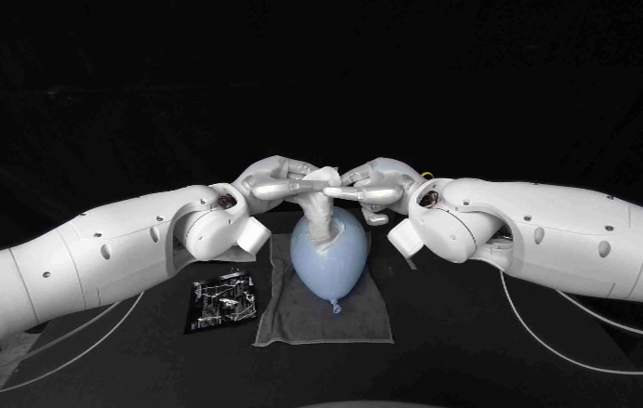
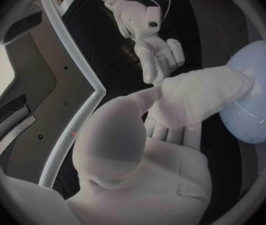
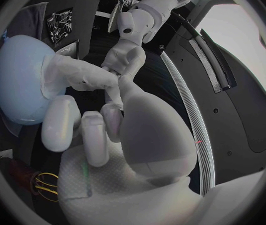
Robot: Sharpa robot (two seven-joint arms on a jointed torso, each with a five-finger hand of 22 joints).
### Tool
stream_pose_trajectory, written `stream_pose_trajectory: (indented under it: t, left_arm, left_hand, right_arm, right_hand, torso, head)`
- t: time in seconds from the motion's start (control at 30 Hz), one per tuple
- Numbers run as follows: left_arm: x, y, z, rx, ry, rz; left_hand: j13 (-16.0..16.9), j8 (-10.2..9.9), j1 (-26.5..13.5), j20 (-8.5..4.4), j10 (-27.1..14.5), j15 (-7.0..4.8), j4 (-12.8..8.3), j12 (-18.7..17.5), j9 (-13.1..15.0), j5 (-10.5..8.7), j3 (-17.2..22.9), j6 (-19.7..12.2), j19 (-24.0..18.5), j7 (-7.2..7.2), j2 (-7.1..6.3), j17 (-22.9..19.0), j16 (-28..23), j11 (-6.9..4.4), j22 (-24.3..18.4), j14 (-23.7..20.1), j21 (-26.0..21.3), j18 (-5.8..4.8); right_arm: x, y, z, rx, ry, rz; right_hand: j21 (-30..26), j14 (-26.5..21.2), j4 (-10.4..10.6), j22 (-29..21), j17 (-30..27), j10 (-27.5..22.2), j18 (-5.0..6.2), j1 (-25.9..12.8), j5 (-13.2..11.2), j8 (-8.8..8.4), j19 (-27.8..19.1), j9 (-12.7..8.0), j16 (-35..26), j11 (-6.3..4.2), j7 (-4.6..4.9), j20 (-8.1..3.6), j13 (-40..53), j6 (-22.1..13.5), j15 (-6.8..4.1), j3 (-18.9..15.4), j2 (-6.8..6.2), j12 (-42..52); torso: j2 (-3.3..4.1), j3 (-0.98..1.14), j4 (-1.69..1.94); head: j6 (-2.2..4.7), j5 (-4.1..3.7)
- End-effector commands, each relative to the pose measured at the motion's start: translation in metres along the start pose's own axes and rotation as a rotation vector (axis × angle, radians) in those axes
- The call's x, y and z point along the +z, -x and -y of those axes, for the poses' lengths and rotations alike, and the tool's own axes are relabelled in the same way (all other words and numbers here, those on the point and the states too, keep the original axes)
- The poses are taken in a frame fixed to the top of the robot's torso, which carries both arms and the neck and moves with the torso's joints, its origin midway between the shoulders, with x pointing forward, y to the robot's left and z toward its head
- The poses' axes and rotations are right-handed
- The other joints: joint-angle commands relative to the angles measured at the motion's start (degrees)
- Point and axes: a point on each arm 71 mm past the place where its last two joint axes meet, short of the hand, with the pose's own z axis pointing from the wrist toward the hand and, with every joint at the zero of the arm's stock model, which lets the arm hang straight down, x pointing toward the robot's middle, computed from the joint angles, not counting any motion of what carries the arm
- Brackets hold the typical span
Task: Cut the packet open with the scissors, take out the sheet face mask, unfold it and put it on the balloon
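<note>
- White sheet mask [image 1: 319, 205] is pinched at its top between the fingertips of the left hand [image 1: 275, 183] and the right hand [image 1: 379, 183]. The two hands meet fingertip to fingertip above it.
- It hangs from them as a bunched strip, long axis roughly vertical. Its lower end seems to rest on the far end of the balloon [image 1: 330, 264]; the folds hide its shape.
- The pale blue balloon lies on a grey towel [image 1: 288, 322], its long axis running away from the robot and its knot pointing towards the robot.
- A black packet [image 1: 221, 301] lies on the table [image 1: 449, 357], just beside the towel on the robot's left.
</note>
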Motion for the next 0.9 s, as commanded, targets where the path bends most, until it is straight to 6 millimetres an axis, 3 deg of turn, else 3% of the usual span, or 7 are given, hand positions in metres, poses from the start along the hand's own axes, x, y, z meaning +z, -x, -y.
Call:
stream_pose_trajectory:
  t: [0.03, 0.17, 0.4, 0.67, 0.77, 0.9]
  left_arm:
    - [0.0004, 0.0001, 0.0018, 0.004, -0.015, 0.004]
    - [0.0003, -0.0002, 0.0016, 0.005, -0.012, -0.001]
    - [0.0003, -0.0009, 0.0013, 0.009, -0.009, -0.008]
    - [0.0004, -0.0011, 0.0014, 0.011, -0.009, -0.007]
    - [0.0003, -0.0011, 0.0015, 0.011, -0.010, -0.004]
    - [0.0002, -0.0006, 0.0014, 0.013, -0.010, 0.000]
  left_hand:
    - [-0.1, -0.5, 0.7, -0.02, 0.1, -0.19, -0.7, 0.0, -0.1, -0.15, 0.0, -0.5, -0.5, 0.05, -0.30, 0.1, 0.3, -0.39, 0.2, -0.4, 0.4, -0.08]
    - [-0.1, -0.8, 1.0, -0.16, 0.0, -0.19, -1.3, 0.2, -0.2, -0.26, -0.3, -0.6, -0.8, 0.01, -0.64, 0.3, 0.4, -0.36, 0.4, -0.6, 0.8, -0.07]
    - [-0.2, -1.5, 1.7, -0.44, -0.3, -0.14, -2.4, 0.6, -0.5, -0.37, -0.9, -0.4, -1.4, -0.10, -0.97, 0.6, 0.6, -0.24, 1.1, -0.9, 1.7, -0.12]
    - [-0.1, -2.2, 2.1, -0.65, -0.5, -0.10, -3.2, 1.1, -0.7, -0.38, -1.5, -0.4, -2.0, -0.24, -0.84, 0.9, 0.8, -0.16, 1.8, -1.1, 2.6, -0.21]
    - [-0.1, -2.7, 2.2, -0.75, -0.6, -0.09, -3.5, 1.4, -0.8, -0.40, -1.8, -0.6, -2.3, -0.37, -0.78, 1.0, 0.9, -0.12, 2.1, -1.2, 3.1, -0.25]
    - [-0.1, -3.4, 2.4, -0.87, -0.8, -0.07, -4.0, 1.8, -1.1, -0.38, -2.1, -1.0, -2.8, -0.56, -0.70, 1.2, 1.1, -0.07, 2.7, -1.3, 3.8, -0.30]
  right_arm:
    - [-0.0014, 0.0018, -0.0062, 0.047, 0.070, 0.077]
    - [-0.0022, 0.0057, -0.0074, 0.066, 0.094, 0.127]
    - [-0.0026, 0.0065, -0.0082, 0.077, 0.104, 0.148]
    - [-0.0022, 0.0016, -0.0070, 0.073, 0.080, 0.095]
    - [-0.0020, -0.0005, -0.0069, 0.071, 0.076, 0.072]
    - [-0.0022, -0.0019, -0.0073, 0.074, 0.080, 0.056]
  right_hand:
    - [2.2, 6.4, -1.2, 8.1, 15.0, 4.0, -1.14, 2.5, -0.2, 1.14, 1.1, 0.4, 0.2, -2.70, -1.18, -0.52, 6.1, 1.8, -1.38, 1.9, 1.71, 1.5]
    - [3.7, 6.4, -2.0, 8.7, 15.0, 4.7, -1.43, 2.7, -0.2, 1.94, 1.6, 0.8, 0.2, -3.22, -1.72, -1.07, 6.8, 2.2, -1.90, 3.7, 2.61, 2.4]
    - [3.3, 6.4, -1.9, 8.7, 15.0, 4.5, -1.35, 1.4, -0.3, 2.27, 1.4, 1.0, 0.2, -3.21, -1.64, -1.30, 6.5, 1.7, -1.98, 4.4, 2.13, 2.0]
    - [-0.5, 6.4, -0.9, 7.5, 15.0, 2.7, -0.67, -2.2, -0.3, 1.33, -0.1, 0.4, 0.2, -2.13, -0.32, -0.87, 4.5, -0.7, -1.16, 3.3, -0.78, -0.9]
    - [-2.7, 6.4, -0.5, 6.8, 15.0, 1.6, -0.33, -3.4, -0.3, -0.07, -1.1, -0.4, 0.2, -1.07, 0.91, -0.26, 3.5, -3.2, -0.28, 2.5, -2.13, -2.3]
    - [-3.3, 6.3, -0.3, 6.6, 14.9, 1.3, -0.26, -4.0, -0.3, -0.67, -1.4, -0.8, 0.1, -0.47, 1.53, 0.25, 3.4, -4.1, 0.31, 2.0, -2.78, -2.6]
  torso:
    - [0.01, 0.04, 0.00]
    - [0.01, -0.01, 0.01]
    - [-0.01, 0.00, 0.00]
    - [0.01, -0.01, 0.02]
    - [0.02, 0.00, 0.01]
    - [0.01, 0.00, 0.03]
  head:
    - [0.02, 0.00]
    - [0.05, 0.04]
    - [0.09, 0.06]
    - [0.14, 0.04]
    - [0.14, 0.06]
    - [0.22, 0.05]
